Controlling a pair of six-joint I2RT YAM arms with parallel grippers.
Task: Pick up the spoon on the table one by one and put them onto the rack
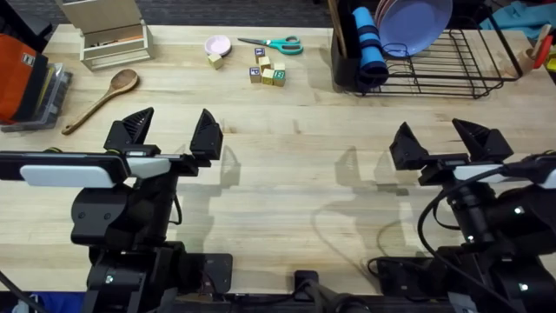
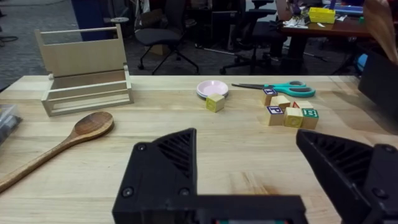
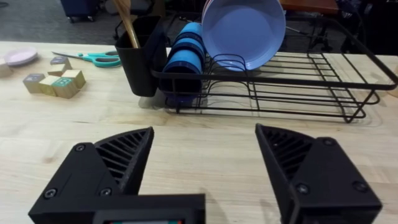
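The table is taking up most of the overhead view, pale planks running across. The rack is sitting at the far right, already holding a purple plate, a blue cup and a black holder with a wooden handle poking out. The beige box is standing at the far left. Left gripper is hovering over the near-left table, fingers spread wide, holding nothing. Right gripper is hovering near-right, in front of the rack, also spread wide and empty.

The spoon is lying flat on the table, far left, just in front of the box, bowl toward the box, handle angling toward the left edge. It is apart from both grippers, so likely no pick started yet.

Smaller stuff mid-table: scissors, pink dish, letter blocks.

Risks, as judged: the slim handle is lying flat, so fingers closing high could be sliding off or pushing it toward the orange case. The rack is far from the spoon, so the left arm is likely facing a long cross-table carry, and could be clipping the right gripper or the blocks. The rack is half empty, so the spoon may be slipping through the bars.
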